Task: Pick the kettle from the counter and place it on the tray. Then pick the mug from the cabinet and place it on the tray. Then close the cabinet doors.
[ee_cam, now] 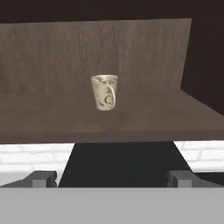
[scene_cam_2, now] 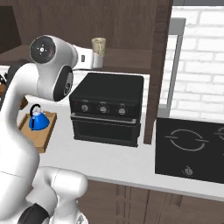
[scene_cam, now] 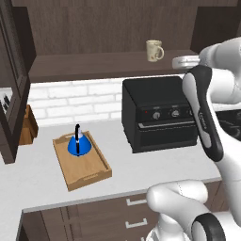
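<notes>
The beige speckled mug (scene_cam: 154, 50) (scene_cam_2: 99, 47) stands upright on the shelf of the open cabinet (scene_cam: 94, 63), above the black oven. In the hand view the mug (ee_cam: 105, 92) is straight ahead on the shelf (ee_cam: 65, 116), its handle turned towards me and still some way off. My gripper (ee_cam: 111, 179) is open, fingers spread wide with nothing between them, level with the shelf's front edge. The blue kettle (scene_cam: 77, 143) (scene_cam_2: 36, 119) sits upright inside the wooden tray (scene_cam: 89, 181) (scene_cam_2: 41, 141) on the counter (scene_cam: 141, 169).
A black countertop oven (scene_cam: 157, 113) (scene_cam_2: 107, 109) stands directly under the shelf. The left cabinet door (scene_cam: 12, 80) and right cabinet door (scene_cam_2: 157, 65) hang open. A knife block (scene_cam: 28, 124) is left of the tray, and a cooktop (scene_cam_2: 190, 148) lies at the right.
</notes>
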Tool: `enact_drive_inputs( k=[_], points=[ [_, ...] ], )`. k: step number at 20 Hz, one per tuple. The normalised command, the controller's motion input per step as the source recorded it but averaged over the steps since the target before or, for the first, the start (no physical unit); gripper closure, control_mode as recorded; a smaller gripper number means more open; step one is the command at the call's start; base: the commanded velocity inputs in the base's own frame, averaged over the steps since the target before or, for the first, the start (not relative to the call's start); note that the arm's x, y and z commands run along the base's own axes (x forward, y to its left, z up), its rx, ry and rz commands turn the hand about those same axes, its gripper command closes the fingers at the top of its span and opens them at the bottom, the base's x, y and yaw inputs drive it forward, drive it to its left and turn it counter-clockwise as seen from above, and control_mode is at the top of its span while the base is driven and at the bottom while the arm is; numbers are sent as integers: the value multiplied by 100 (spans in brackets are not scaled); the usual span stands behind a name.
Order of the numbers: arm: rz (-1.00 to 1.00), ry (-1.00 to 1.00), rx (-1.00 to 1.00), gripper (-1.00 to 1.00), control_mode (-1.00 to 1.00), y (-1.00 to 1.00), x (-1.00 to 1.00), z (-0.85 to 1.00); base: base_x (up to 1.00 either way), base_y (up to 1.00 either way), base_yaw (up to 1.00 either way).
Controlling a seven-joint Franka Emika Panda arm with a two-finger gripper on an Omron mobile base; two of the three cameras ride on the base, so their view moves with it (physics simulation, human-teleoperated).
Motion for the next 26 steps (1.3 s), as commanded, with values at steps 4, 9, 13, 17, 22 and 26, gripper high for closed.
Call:
enact_drive_inputs(
  k=[4,9,13,17,22,26],
  points=[
    [0,0,2,-100,-100,-4,25,2,0,0,0],
    [0,0,1,-100,-100,1,35,0,0,0,0],
    [0,0,0,-100,-100,5,44,6,0,0,0],
    [0,0,0,-100,-100,0,37,2,0,0,0],
    [2,0,0,-100,-100,0,23,0,0,0,0],
    [8,0,0,-100,-100,0,14,-5,0,0,0]
  ],
)
